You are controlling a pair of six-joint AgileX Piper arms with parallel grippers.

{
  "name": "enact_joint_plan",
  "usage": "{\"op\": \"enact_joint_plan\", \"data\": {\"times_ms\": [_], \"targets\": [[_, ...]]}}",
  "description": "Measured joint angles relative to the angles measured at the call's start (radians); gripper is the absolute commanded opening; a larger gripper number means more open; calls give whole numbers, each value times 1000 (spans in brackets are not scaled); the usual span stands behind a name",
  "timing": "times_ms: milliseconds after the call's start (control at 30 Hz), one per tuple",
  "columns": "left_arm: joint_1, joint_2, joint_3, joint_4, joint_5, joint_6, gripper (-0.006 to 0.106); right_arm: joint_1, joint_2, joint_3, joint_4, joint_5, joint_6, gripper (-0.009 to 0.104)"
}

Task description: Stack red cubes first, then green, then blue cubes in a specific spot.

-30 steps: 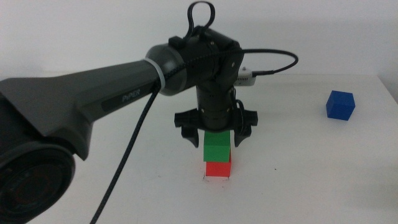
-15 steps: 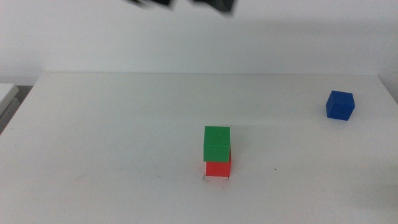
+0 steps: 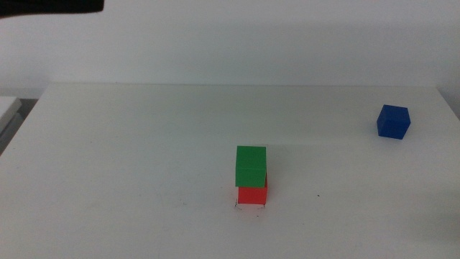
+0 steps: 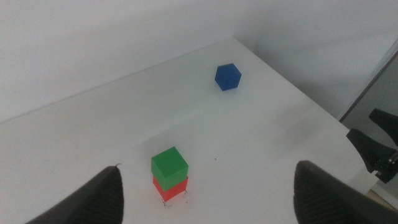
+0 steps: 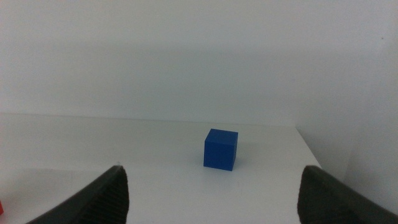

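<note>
At middle-view centre, your green cube [image 3: 251, 165] sits on the red cube [image 3: 251, 194], slightly offset, over the marked spot [image 3: 250, 207]. The blue cube [image 3: 393, 121], right of frame, looks light, rigid and matte: pinch opposite flat faces. Left gripper [image 4: 205, 193] and right gripper [image 5: 211, 193] both spread, empty.

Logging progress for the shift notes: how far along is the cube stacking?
Done: matte green cube sits on matte red cube at the pen-marked spot. In hand: nothing; left gripper and right gripper are open. Left: dark blue cube, alone far right.
</note>
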Motion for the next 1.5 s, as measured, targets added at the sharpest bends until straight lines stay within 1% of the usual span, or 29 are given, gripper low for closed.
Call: {"op": "enact_joint_plan", "data": {"times_ms": [233,333,400,467,567,633,700,867,1000,1033,1133,1200,1267,1333,1500], "targets": [[0,-4,4,0,-8,3,94,0,0,0,0,-7,5,93],[0,-4,4,0,-8,3,94,0,0,0,7,-70,33,93],[0,-4,4,0,-8,3,94,0,-1,-17,30,-77,62,93],[0,-4,4,2,-8,3,94,0,24,-82,48,-34,92,93],[0,-4,4,6,-8,3,94,-2,194,-267,55,90,150,93],[0,-4,4,6,-8,3,94,-2,386,-423,55,203,167,93],[0,-4,4,8,-8,3,94,-2,594,-567,55,285,167,93],[0,-4,6,23,-8,6,94,-2,1012,-823,55,351,162,93],[0,-4,6,25,-8,6,94,-2,1276,-992,55,361,162,93],[0,-4,6,25,-8,6,94,-2,1319,-1020,61,361,168,93],[0,-4,6,25,-8,6,94,-2,1443,-1104,111,372,182,93],[0,-4,6,25,-8,6,94,-2,1512,-1154,119,413,161,93],[0,-4,6,25,-8,6,94,-2,1574,-1218,103,471,156,93],[0,-4,6,25,-8,8,94,-2,1657,-1300,65,539,184,93],[0,-4,6,25,-8,8,94,-2,1887,-1580,-55,727,283,93]]}}
